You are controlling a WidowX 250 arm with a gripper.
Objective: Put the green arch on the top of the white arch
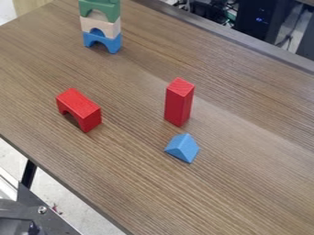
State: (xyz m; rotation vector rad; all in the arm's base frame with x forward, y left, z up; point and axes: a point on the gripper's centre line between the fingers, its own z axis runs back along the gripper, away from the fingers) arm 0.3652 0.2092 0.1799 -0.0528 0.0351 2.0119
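Green arch (101,6), top cut off, sits on the white arch (98,24); I cannot tell how the fingers stand.

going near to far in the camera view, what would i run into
blue wedge → red block → stack of arches, with the green arch on the white arch on the blue arch
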